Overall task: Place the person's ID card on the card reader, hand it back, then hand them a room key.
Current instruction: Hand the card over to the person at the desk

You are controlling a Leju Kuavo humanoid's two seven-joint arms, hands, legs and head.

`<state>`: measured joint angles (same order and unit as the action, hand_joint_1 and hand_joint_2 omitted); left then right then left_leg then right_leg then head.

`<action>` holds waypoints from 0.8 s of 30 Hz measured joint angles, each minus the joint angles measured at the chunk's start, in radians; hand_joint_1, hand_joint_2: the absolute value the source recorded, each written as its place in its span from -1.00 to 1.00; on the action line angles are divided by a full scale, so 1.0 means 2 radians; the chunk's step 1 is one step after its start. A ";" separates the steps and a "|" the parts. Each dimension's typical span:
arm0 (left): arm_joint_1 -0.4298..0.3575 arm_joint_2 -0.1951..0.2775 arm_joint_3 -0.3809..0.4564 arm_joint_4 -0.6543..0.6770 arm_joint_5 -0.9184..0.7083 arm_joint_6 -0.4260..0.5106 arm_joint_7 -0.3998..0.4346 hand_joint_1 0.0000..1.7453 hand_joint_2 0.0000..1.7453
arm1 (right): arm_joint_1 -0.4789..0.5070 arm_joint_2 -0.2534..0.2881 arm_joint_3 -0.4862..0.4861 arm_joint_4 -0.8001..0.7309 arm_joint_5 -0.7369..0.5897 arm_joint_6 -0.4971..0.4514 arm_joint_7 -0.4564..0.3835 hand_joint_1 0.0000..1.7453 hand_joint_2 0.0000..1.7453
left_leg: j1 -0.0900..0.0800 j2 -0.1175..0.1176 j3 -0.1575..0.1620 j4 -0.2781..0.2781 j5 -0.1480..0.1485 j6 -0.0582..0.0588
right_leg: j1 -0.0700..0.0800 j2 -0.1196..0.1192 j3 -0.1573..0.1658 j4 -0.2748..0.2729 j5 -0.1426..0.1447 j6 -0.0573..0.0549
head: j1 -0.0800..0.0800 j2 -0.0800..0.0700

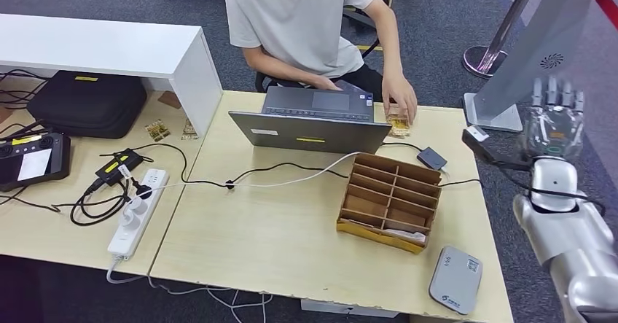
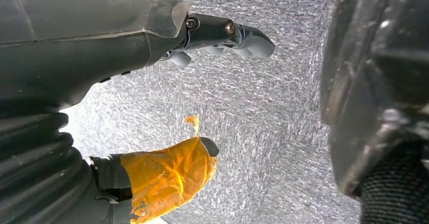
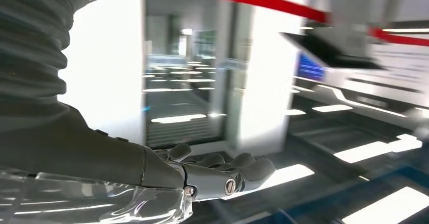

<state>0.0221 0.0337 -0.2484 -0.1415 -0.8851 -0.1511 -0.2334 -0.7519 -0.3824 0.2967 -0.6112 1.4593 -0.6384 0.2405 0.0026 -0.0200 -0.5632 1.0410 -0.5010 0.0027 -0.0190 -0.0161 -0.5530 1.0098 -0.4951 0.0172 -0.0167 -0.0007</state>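
Observation:
The grey card reader (image 1: 455, 279) lies at the table's near right corner. Behind it stands a wooden divided box (image 1: 390, 200) with a white card (image 1: 406, 233) in a near compartment. A person in a white shirt sits at the far side, one hand (image 1: 399, 104) resting on a small yellowish thing (image 1: 398, 125) by the laptop (image 1: 313, 119). My right hand (image 1: 555, 122) is raised off the table's right edge, fingers straight and spread, holding nothing; the right wrist view shows the right hand (image 3: 202, 176) the same way. My left hand (image 2: 212, 37), its thumb (image 2: 169, 176) wrapped in orange tape, hangs empty over grey carpet.
A small dark device (image 1: 431, 158) and cables lie by the box's far right corner. A white power strip (image 1: 135, 213), a controller (image 1: 33, 159) and a black case (image 1: 87, 103) are on the left table. A grey standing panel (image 1: 510, 75) rises just beyond my right hand.

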 joint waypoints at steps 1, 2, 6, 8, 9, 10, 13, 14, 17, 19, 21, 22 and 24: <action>0.001 0.000 0.000 0.000 0.001 0.002 0.000 -1.00 1.00 | 0.009 -0.018 -0.014 0.008 0.001 -0.005 0.003 -1.00 1.00 | 0.000 -0.001 0.000 0.000 0.000 0.000 | 0.000 -0.001 0.000 0.000 0.000 0.000 | 0.000 0.000; 0.002 0.000 0.000 0.000 0.002 0.003 0.000 -1.00 1.00 | 0.019 -0.034 -0.027 0.015 0.002 -0.008 0.005 -1.00 1.00 | 0.000 -0.001 -0.001 0.000 0.000 0.001 | 0.000 -0.001 0.000 0.000 0.000 0.000 | 0.000 0.000; 0.004 0.000 0.000 0.000 0.005 0.009 0.005 -1.00 1.00 | 0.070 -0.093 -0.086 0.039 0.005 -0.008 0.018 -1.00 1.00 | 0.000 -0.001 -0.001 0.000 -0.001 0.002 | 0.000 -0.001 -0.001 0.000 -0.001 0.001 | 0.000 0.000; 0.005 0.000 0.001 0.000 0.006 0.011 0.007 -1.00 1.00 | 0.102 -0.116 -0.118 0.049 0.000 -0.002 0.020 -1.00 1.00 | 0.000 -0.002 -0.002 0.000 -0.001 0.002 | 0.000 -0.002 -0.001 0.000 -0.001 0.001 | 0.000 0.000; 0.006 0.000 0.001 0.000 0.007 0.012 0.008 -1.00 1.00 | 0.120 -0.127 -0.135 0.054 -0.005 0.002 0.022 -1.00 1.00 | 0.000 -0.002 -0.002 0.000 -0.001 0.002 | 0.000 -0.002 -0.001 0.000 -0.001 0.002 | 0.000 0.000; 0.006 0.000 0.001 0.000 0.007 0.012 0.009 -1.00 1.00 | 0.137 -0.135 -0.151 0.059 -0.011 0.006 0.025 -1.00 1.00 | 0.000 -0.002 -0.002 0.000 -0.001 0.002 | 0.000 -0.002 -0.001 0.000 -0.001 0.002 | 0.000 0.000; 0.007 0.000 0.001 0.000 0.007 0.013 0.010 -1.00 1.00 | 0.191 -0.153 -0.203 0.074 -0.031 0.025 0.032 -1.00 1.00 | 0.000 -0.002 -0.002 0.000 -0.002 0.002 | 0.000 -0.002 -0.001 0.000 -0.002 0.002 | 0.000 0.000; 0.007 0.000 0.002 0.000 0.006 0.014 0.012 -1.00 1.00 | 0.207 -0.155 -0.221 0.081 -0.037 0.038 0.034 -1.00 1.00 | 0.000 -0.002 -0.002 0.000 -0.002 0.003 | 0.000 -0.002 -0.001 0.000 -0.002 0.002 | 0.000 0.000; 0.007 0.000 0.002 0.000 0.004 0.015 0.022 -1.00 1.00 | 0.252 -0.157 -0.269 0.103 -0.054 0.097 0.037 -1.00 1.00 | 0.000 -0.001 -0.002 -0.001 -0.002 0.003 | 0.000 -0.001 -0.002 0.000 -0.002 0.002 | 0.000 0.000; 0.006 0.000 0.002 0.000 0.001 0.016 0.029 -1.00 1.00 | 0.278 -0.155 -0.301 0.120 -0.068 0.154 0.038 -1.00 1.00 | 0.000 -0.001 -0.002 -0.001 -0.002 0.003 | 0.000 -0.002 -0.002 0.000 -0.002 0.002 | 0.000 0.000; 0.006 0.000 0.002 0.000 -0.002 0.014 0.035 -1.00 1.00 | 0.303 -0.151 -0.330 0.136 -0.082 0.207 0.037 -1.00 1.00 | 0.000 -0.001 -0.002 -0.001 -0.002 0.003 | 0.000 -0.002 -0.002 0.000 -0.002 0.002 | 0.000 0.000; 0.006 0.001 0.003 0.000 -0.004 0.013 0.036 -1.00 1.00 | 0.313 -0.149 -0.343 0.143 -0.087 0.231 0.036 -1.00 1.00 | 0.000 -0.001 -0.002 -0.001 -0.002 0.003 | 0.000 -0.001 -0.002 0.000 -0.002 0.002 | 0.000 0.000; 0.005 0.001 0.003 0.000 -0.007 0.011 0.036 -1.00 1.00 | 0.327 -0.143 -0.364 0.155 -0.095 0.269 0.033 -1.00 1.00 | 0.000 0.001 -0.002 -0.001 -0.002 0.003 | 0.000 0.001 -0.002 0.000 -0.002 0.002 | 0.000 0.000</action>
<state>0.0321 0.0363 -0.2416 -0.1411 -0.8984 -0.1296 -0.1614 -0.0982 -0.6677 -0.4303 -0.3013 1.2696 -0.1003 0.3055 0.0025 -0.0183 -0.5662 1.0381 -0.5049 0.0079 -0.0194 -0.0149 -0.5567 1.0096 -0.4989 0.0205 -0.0176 -0.0008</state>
